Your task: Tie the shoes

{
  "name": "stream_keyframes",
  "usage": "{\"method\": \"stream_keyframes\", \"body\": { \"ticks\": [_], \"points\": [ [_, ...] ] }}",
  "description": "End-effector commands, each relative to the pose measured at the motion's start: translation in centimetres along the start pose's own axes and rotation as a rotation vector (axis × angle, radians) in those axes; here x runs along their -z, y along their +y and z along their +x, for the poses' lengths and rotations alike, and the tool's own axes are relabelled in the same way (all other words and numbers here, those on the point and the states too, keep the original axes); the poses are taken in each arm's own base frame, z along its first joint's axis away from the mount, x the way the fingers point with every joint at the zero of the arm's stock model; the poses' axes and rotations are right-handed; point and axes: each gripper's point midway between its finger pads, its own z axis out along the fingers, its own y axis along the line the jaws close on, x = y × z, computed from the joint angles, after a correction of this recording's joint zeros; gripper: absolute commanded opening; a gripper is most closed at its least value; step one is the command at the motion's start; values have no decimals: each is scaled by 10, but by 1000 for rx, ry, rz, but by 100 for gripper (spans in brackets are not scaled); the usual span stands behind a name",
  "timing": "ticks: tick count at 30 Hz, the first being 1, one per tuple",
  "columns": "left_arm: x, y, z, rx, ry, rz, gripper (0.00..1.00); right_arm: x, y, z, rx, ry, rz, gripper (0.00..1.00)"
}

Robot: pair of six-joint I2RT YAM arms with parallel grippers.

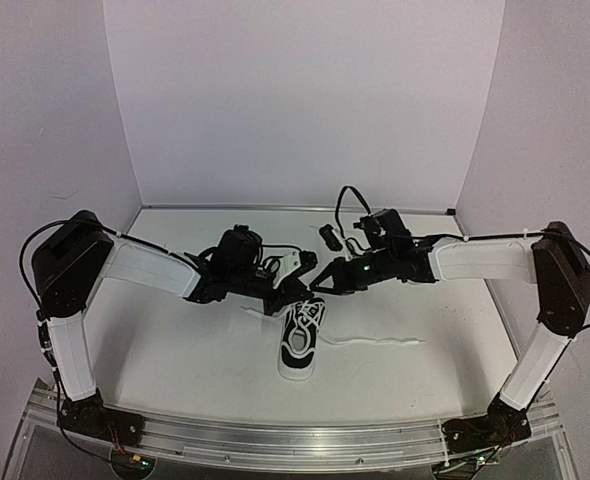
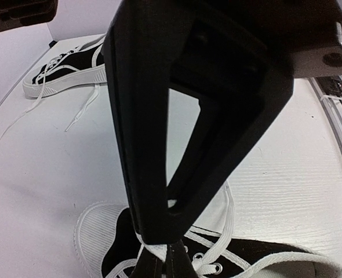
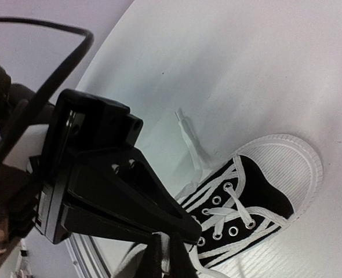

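My left end effector point(image 2: 162, 255) and right end effector point(image 3: 165, 252) each seem clamped on a lace point(image 2: 228, 211) over 1 shoe point(image 1: 300, 345) in the middle of the tabletop point(image 1: 175, 350). No knot yet. The 2nd shoe point(image 2: 72, 63), near the far edge, is untied.

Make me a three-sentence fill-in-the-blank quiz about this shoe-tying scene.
1. The near shoe and far shoe have ___ laces.
2. Their canvas is ___.
3. The left gripper and right gripper each have jaws shut on a ___.
Missing words: white; black; lace.
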Motion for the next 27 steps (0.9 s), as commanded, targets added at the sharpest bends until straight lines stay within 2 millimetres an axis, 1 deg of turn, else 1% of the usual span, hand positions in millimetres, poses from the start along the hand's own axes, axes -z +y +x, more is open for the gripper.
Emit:
{"method": "stream_keyframes", "body": {
  "ticks": [1, 3, 5, 7, 9, 11, 14, 16, 18, 24, 27],
  "points": [
    [-2, 8, -17, -25, -24, -29, 11, 5, 1, -13, 25, -31, 23, 0],
    [1, 12, -17, -19, -35, -66, 26, 7, -1, -14, 10, -42, 39, 0],
    [6, 16, -18, -12, -58, -115, 35, 9, -4, -13, -10, -55, 53, 0],
    [10, 17, -21, -14, -75, -152, 41, 10, -6, -12, -37, -64, 60, 0],
    [10, 14, -22, -30, -74, -175, 47, 11, -6, -14, -51, -86, 61, 0],
    [5, 8, -19, -50, -42, -177, 54, 12, -9, -13, -68, -94, 71, 0],
    [-4, 1, -13, -82, 7, -191, 58, 13, -12, -11, -86, -98, 87, 0],
    [-8, -1, -11, -94, 27, -206, 57, 14, -14, -10, -96, -100, 95, 0],
    [-11, -2, -10, -110, 45, -227, 54, 15, -15, -10, -102, -105, 101, 0],
    [-17, 1, -7, -139, 89, -290, 37, 17, -16, -10, -112, -111, 110, 0],
    [-14, 11, -5, -129, 108, -351, 28, 18, -17, -10, -117, -115, 115, 0]
  ]
}}
